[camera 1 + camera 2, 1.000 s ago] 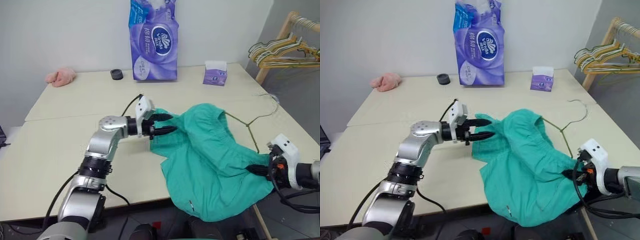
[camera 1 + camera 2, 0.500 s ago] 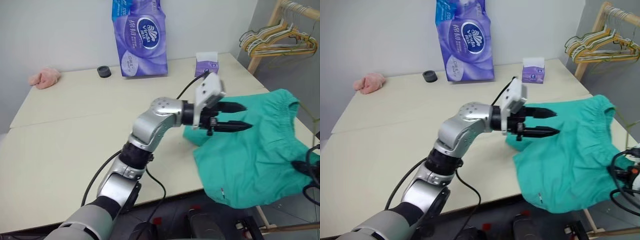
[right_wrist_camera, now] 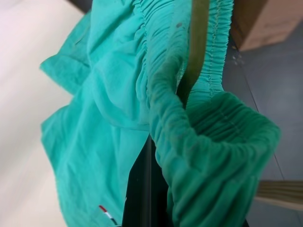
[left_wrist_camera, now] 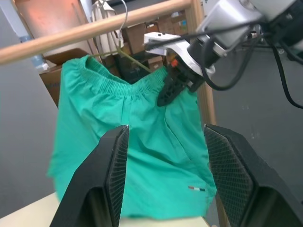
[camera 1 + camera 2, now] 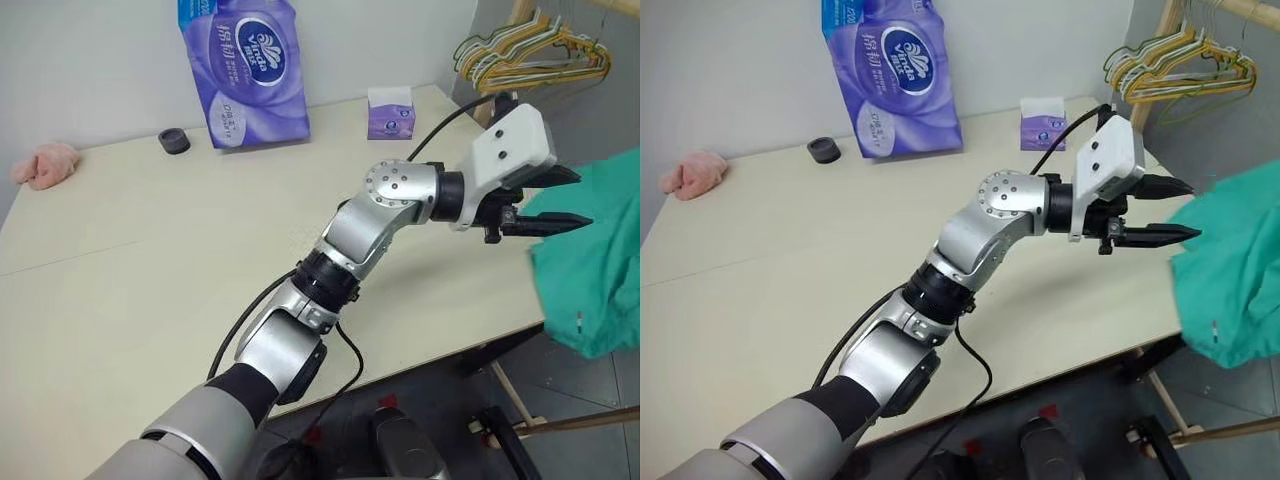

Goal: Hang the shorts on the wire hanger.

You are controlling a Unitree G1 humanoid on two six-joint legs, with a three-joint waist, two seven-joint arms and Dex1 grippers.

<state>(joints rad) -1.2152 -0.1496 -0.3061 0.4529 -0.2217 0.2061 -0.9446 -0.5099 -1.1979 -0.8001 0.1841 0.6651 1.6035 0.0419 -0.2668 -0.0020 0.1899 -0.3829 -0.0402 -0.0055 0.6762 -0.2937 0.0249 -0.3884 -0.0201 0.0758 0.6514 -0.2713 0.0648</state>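
- While the shorts hang clear of the table, off its right-hand edge, their gathered waistband sits uppermost and the leg hems point down, so the long axis runs roughly upright; a small tag shows near the lower hem.
- Wire hanger: a thin olive-grey length threaded through the waistband opening, seen in the right wrist view; in the left wrist view its hook rises above the waistband, beside a wooden rail.
- Right gripper: black fingers pinched tight on the waistband of the shorts, at the side nearer the wooden upright; whether the wire is also caught between them cannot be told.
- Left gripper: fingers spread apart and gripping nothing, pointing level toward the shorts, tips just short of the cloth and over the table's right edge.
- Purple pack of tissue rolls: upright at the table's far edge.
- Small purple tissue box: at the far right corner, white tissue standing out of its top.
- Small black round item: beside the pack, on its left.
- Pink cloth lump: far left of the table.
- Bunched hangers: yellow, green and grey, on a wooden rack beyond the table's right corner.
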